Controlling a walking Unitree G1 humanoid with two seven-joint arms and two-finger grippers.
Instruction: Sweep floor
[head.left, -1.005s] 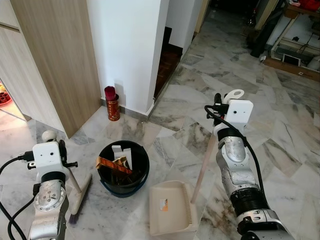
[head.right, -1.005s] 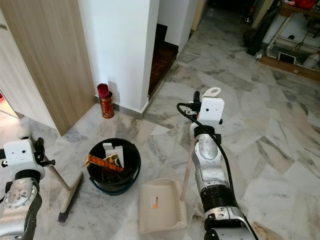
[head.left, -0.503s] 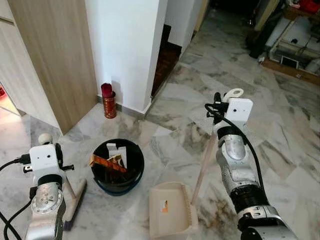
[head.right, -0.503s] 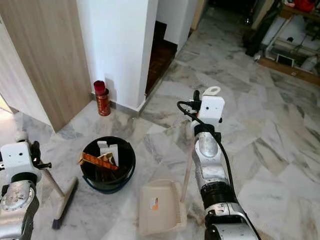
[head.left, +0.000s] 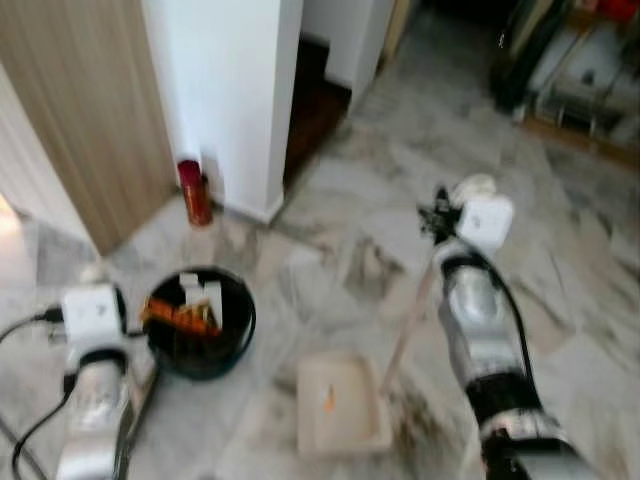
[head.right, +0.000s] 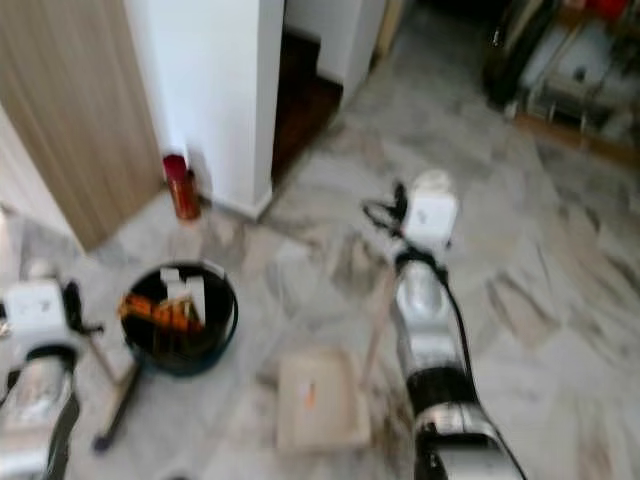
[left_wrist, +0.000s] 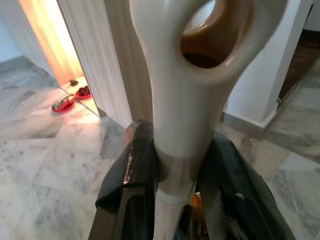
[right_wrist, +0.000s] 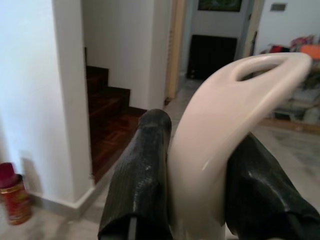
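Left gripper (left_wrist: 176, 175): fingers closed around the broom handle (left_wrist: 187, 100) just below its hanging loop.
Right gripper (right_wrist: 200, 200): fingers clamped on the dustpan handle (right_wrist: 210, 135) under its looped end.
Broom (head.right: 115, 400): slants down beside the left arm; head on the marble floor (head.left: 330, 240), just beside the black bucket (head.left: 195, 325).
Dustpan (head.left: 338, 405): pan flat on the floor, between bucket and right arm.
Risk: head views are blurred, suggesting the robot is walking; the broom head could knock the bucket and spill its contents, or the dustpan could drag and tip.
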